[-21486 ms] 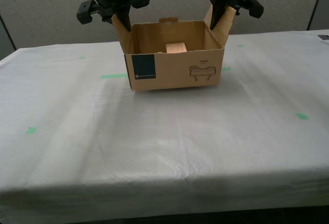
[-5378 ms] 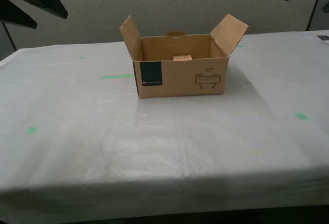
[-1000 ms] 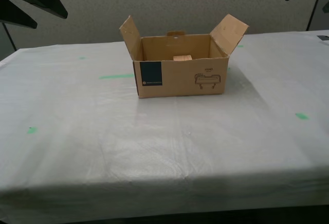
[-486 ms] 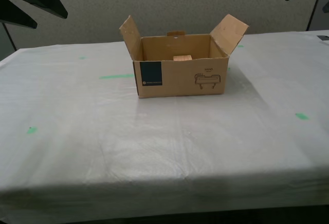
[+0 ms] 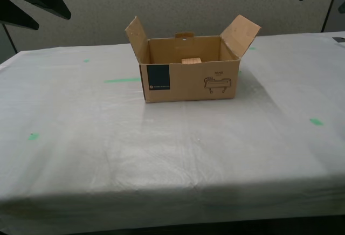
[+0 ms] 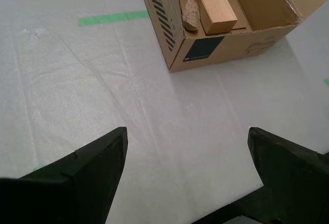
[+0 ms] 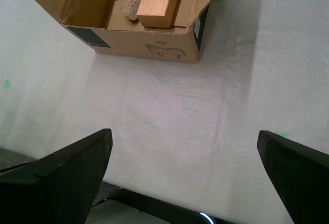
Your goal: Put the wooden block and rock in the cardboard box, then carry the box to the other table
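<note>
In the exterior view, the cardboard box (image 5: 190, 69) stands on the table (image 5: 172, 149), toward the table's far edge and about midway between its side edges, with both side flaps raised. The top of the wooden block (image 5: 191, 60) just shows over the front wall. Dark shapes in both upper corners of this view are parts of the arms, well apart from the box; this view does not show which arm is which. The table wears a wrinkled white-grey cloth with small green tape marks (image 5: 121, 80). Behind it runs a grey partition wall (image 5: 178, 3).

In the second wrist view, the robot's second pincer (image 6: 187, 170) is spread wide and holds nothing, hanging over bare cloth, well apart from the box (image 6: 226, 49). Inside the box the rock (image 6: 191, 14) lies just beside the wooden block (image 6: 213, 4), between the block and a side wall. A green tape strip (image 6: 113, 17) lies on the cloth near the box.

In the first wrist view, the robot's first pincer (image 7: 185, 157) is likewise spread wide and empty, above the cloth near the table's front edge. The box (image 7: 154, 44) is well apart from it, with the block (image 7: 159, 0) lying inside and the rock (image 7: 133, 2) beside it.
</note>
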